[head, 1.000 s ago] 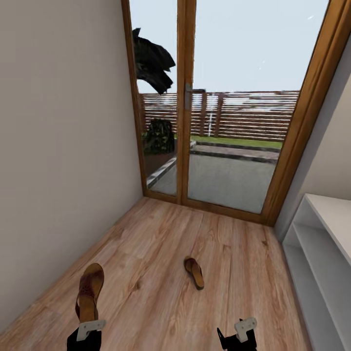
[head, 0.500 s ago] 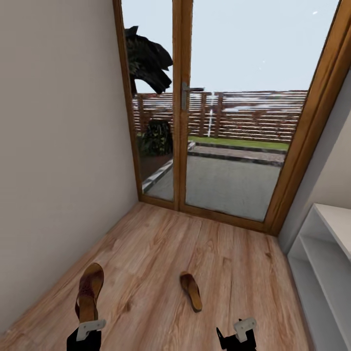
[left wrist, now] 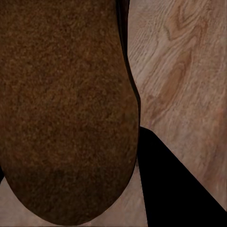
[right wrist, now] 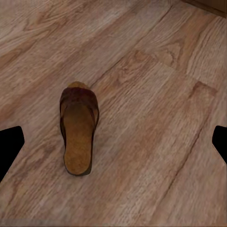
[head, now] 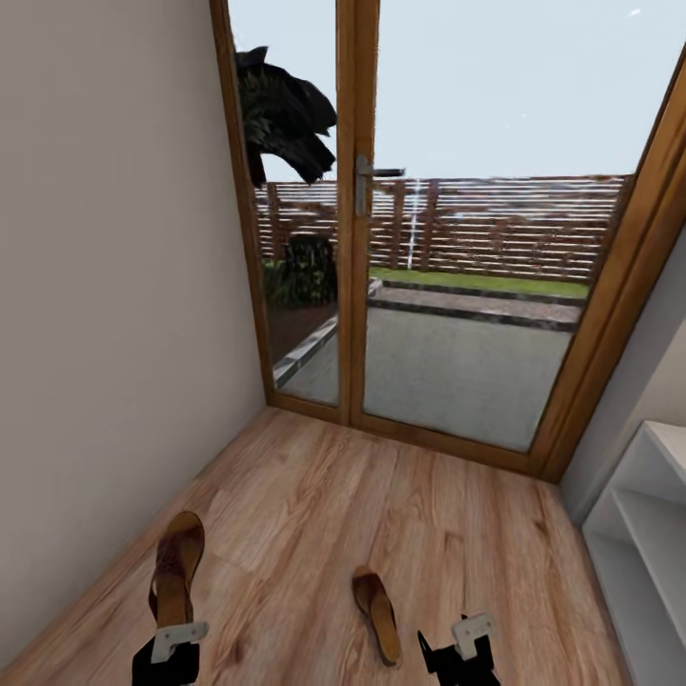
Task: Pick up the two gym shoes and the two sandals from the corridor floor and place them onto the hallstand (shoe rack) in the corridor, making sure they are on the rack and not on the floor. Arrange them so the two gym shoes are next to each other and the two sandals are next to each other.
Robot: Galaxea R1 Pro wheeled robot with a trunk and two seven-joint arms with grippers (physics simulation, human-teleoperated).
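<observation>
Corridor with wood-grain plank floor [head: 314,495]. The left end effector [head: 170,648] grips one brown leather sandal [head: 176,567], sole toward its wrist camera, ready for carrying to the pale shoe rack [head: 648,534] at right. The right end effector [head: 462,653], fingers spread and empty, hovers near the second sandal [right wrist: 78,135], which lies flat on the floor.

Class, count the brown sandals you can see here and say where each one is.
2. One sandal is held up at the left gripper; the other sandal lies on the corridor floor ahead of the right gripper.
</observation>
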